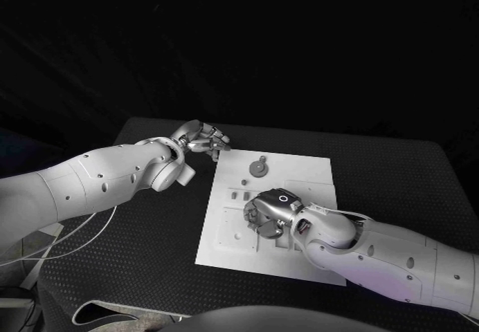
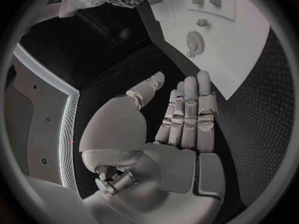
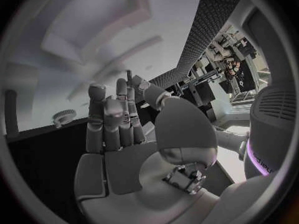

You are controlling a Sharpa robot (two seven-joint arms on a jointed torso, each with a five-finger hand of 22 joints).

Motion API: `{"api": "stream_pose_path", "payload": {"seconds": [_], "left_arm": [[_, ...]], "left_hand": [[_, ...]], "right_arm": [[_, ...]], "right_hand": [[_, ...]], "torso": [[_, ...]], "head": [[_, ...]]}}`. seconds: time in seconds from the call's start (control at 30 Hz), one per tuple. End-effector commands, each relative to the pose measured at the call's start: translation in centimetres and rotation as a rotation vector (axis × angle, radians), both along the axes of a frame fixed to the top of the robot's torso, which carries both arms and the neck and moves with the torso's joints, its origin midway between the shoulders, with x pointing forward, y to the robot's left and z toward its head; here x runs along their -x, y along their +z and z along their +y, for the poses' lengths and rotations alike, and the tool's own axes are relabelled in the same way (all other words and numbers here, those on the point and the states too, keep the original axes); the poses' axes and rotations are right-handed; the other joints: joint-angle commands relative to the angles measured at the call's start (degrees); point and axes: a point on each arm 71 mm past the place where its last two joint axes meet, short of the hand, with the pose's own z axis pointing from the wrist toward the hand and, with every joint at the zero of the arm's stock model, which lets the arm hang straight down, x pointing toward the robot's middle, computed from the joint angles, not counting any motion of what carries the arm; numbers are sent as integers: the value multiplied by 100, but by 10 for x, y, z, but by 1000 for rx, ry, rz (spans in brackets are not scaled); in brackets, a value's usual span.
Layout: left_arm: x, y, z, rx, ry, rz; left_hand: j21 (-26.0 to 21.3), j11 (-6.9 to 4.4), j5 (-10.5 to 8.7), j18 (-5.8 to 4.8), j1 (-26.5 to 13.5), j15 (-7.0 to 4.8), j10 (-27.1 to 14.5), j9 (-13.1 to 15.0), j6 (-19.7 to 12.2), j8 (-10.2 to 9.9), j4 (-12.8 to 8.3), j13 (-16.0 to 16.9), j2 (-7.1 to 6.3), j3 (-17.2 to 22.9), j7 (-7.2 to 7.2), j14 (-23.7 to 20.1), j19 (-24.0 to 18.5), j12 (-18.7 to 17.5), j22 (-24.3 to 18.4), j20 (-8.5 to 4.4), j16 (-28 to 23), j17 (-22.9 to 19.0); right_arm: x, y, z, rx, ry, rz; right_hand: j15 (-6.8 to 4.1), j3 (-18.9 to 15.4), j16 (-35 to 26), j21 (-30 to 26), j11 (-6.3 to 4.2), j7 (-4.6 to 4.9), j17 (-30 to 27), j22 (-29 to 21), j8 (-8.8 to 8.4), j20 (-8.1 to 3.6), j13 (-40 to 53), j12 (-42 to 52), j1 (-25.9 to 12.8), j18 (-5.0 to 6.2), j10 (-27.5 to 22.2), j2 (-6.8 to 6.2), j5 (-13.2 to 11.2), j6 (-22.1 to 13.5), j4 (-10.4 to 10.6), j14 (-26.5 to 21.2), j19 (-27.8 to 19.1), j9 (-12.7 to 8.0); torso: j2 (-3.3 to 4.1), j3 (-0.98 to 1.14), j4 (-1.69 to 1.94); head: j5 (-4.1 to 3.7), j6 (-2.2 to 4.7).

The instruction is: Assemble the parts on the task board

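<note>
Task board (image 1: 309, 173): white plate, mid-table, lying flat. I see it under and ahead of the right hand.
Gear part (image 1: 259, 167): round toothed piece near the board's far end, lying flat or seated on a peg, I can't tell which. It also shows in the left wrist view (image 2: 195, 41).
Small parts (image 1: 237, 196): a few small pieces just left of the right hand on the board. I can't tell if they are loose or seated.
Right hand (image 1: 269, 211): over the board's middle, palm down. In the right wrist view (image 3: 115, 117) the fingers are bent with a small part between the thumb and fingertips, so I read it as holding that part.
Left hand (image 1: 200, 140): off the board, just past its far-left corner. In the left wrist view (image 2: 184, 112) the fingers are extended and the palm is bare, holding nothing.
Progress: I'd call it early or mid-task. A small part is likely in the right hand.
Left to do: seat the held piece. My guess is the right hand goes first, since it likely holds the piece.
</note>
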Motion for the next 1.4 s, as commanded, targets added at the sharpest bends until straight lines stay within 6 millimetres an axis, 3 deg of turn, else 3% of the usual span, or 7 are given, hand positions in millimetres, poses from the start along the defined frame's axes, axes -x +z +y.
{"api": "stream_pose_path", "payload": {"seconds": [0.03,0.37,1.4], "left_arm": [[1,1,-3,11,-17,-3],[1,1,-2,10,-15,-4],[1,2,0,7,-12,-5]], "left_hand": [[-19,-5,9,256,28,1,-47,-9,1,12,-14,-7,12,-24,41,57,27,9,9,-1,-26,10],[-21,-5,9,256,30,1,-46,-9,0,12,-16,-11,12,-26,41,58,27,9,11,-1,-29,15],[-25,-5,10,257,36,1,-45,-12,-5,14,-24,-26,13,-30,42,63,31,9,16,-1,-43,39]], "right_arm": [[0,-3,-2,27,8,-14],[0,-3,-3,26,7,-15],[7,5,-6,-3,5,-49]], "right_hand": [[-45,-2,26,33,3,-2,9,110,31,-45,-8,-37,36,273,26,31,-4,33,-27,-4,-11,4],[-45,-2,26,33,3,-2,10,110,31,-45,-8,-41,37,273,28,31,-4,33,-28,-5,-12,9],[-47,-3,27,35,1,-4,13,109,31,-48,-9,-55,44,273,39,27,-4,34,-31,-4,-9,23]], "torso": [[1,-2,-9],[-1,7,-18],[-3,4,-22]], "head": [[16,-7],[33,-10],[28,-6]]}}
